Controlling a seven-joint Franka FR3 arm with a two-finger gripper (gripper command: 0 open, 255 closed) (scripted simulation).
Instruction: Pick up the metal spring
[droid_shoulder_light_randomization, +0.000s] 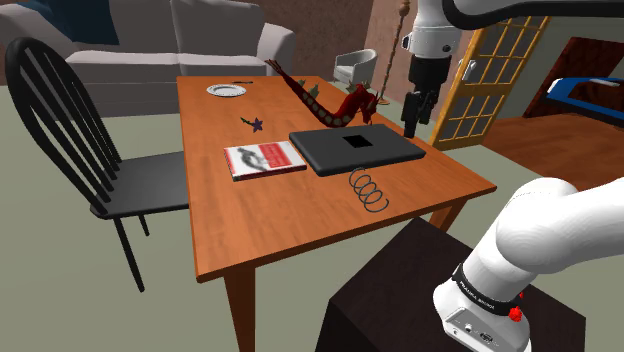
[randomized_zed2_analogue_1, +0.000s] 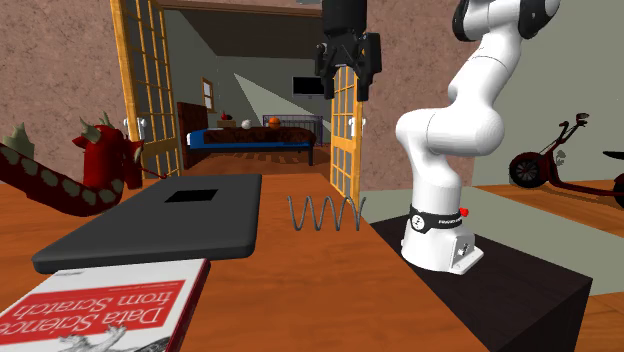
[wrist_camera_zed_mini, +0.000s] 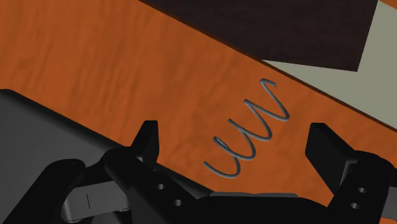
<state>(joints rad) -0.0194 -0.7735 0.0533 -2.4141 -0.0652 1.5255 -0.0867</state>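
- While the claw (droid_shoulder_light_randomization: 410, 122) hangs above the wooden bench (droid_shoulder_light_randomization: 270, 215) in the upper right of the shoulder view, its two black fingers stand apart and clasp nothing.
- Lying on its side on the bench, the grey wire spring (droid_shoulder_light_randomization: 368, 188) sits right of centre in the shoulder view, just beside the near edge of a flat dark slab (droid_shoulder_light_randomization: 355, 148) and apart from it.
- From the second exterior view, the spring (randomized_zed2_analogue_1: 325, 213) lies at mid-frame near the bench (randomized_zed2_analogue_1: 300, 280) edge, with the open claw (randomized_zed2_analogue_1: 344, 92) high above it at top centre.
- Seen from the wrist, the spring (wrist_camera_zed_mini: 251, 130) lies on the orange-brown bench (wrist_camera_zed_mini: 95, 57) in the gap between the spread fingers of the claw (wrist_camera_zed_mini: 234, 135), untouched by either.
- A red-and-white book (droid_shoulder_light_randomization: 264, 158) lies just left of the slab in the shoulder view.
- A red dragon figure (droid_shoulder_light_randomization: 345, 103) lies behind the slab, and a white plate (droid_shoulder_light_randomization: 226, 90) sits near the bench's far edge.
- A black chair (droid_shoulder_light_randomization: 80, 130) stands at the left of the shoulder view, and the dark stand (droid_shoulder_light_randomization: 390, 290) sits at the lower right.
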